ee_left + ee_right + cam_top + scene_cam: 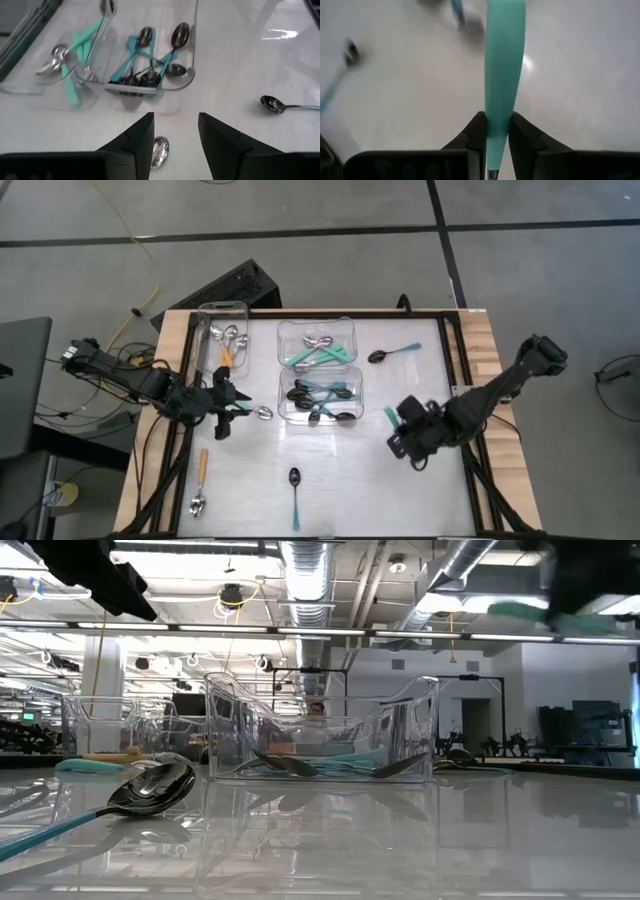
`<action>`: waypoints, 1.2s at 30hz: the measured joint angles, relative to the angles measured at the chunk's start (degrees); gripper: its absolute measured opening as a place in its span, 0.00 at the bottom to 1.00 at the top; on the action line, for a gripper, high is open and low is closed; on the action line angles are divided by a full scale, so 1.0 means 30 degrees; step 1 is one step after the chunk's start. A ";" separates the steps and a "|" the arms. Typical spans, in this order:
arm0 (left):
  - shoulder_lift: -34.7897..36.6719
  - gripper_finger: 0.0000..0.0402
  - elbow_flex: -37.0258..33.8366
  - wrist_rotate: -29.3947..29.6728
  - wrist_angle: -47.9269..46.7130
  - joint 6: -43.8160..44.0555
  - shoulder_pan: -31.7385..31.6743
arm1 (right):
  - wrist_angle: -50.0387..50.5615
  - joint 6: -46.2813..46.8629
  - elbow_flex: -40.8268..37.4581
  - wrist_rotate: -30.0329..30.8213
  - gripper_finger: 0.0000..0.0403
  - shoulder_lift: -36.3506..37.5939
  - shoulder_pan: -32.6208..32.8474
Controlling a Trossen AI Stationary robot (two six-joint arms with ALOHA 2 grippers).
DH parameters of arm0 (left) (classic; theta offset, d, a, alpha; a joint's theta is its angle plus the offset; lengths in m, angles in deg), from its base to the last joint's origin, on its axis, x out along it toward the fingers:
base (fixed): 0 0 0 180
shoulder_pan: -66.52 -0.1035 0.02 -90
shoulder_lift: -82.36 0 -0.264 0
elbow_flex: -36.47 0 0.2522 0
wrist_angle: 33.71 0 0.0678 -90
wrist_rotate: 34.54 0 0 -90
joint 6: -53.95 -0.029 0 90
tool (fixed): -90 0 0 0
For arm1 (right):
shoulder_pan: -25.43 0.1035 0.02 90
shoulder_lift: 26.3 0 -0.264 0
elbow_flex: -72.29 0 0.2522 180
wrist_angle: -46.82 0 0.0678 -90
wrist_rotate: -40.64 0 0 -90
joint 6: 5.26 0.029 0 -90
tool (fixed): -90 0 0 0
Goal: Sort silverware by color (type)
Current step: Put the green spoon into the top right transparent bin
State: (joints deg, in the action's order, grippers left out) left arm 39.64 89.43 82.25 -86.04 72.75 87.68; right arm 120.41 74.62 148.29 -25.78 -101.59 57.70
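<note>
The right tool [496, 131] is shut tight on the teal plastic handle of a small spoon [504, 70], held up above the white tabletop [340, 470] just right of the clear plastic tub of black-bowled teal spoons [320, 395]. The left tool [175, 132] hangs with its fingers partly open over a shiny silver spoon bowl [159, 151] beside that same tub. I think the right arm should first check its spoon's bowl colour (hidden here), then let go low over the matching tub.
</note>
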 joint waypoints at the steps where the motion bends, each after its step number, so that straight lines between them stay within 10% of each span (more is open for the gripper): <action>1: 0.0000 0.35 0.0000 -0.0013 0.0243 -0.0257 0.0000 | -0.0202 -0.0881 0.0332 0.0545 0.19 0.0130 -0.0335; 11: 0.1566 0.34 0.0000 -0.1201 0.2761 -0.2050 0.0000 | -0.7237 -1.1687 0.1221 0.0296 0.19 0.0705 -0.5622; 22: 0.3493 0.34 0.0000 -0.1213 0.2681 -0.2050 0.0000 | -1.9805 -1.9444 0.1272 -0.7230 0.19 -0.2946 -1.2849; 36: 0.3745 0.35 0.0000 -0.1197 0.2696 -0.1810 -0.0007 | -1.1218 -2.9757 1.0400 -0.9829 0.19 -0.9526 -1.7721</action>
State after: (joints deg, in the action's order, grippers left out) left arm 50.87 89.43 78.65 -77.95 67.32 87.66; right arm 86.76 -14.65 179.49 -55.27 -130.16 4.53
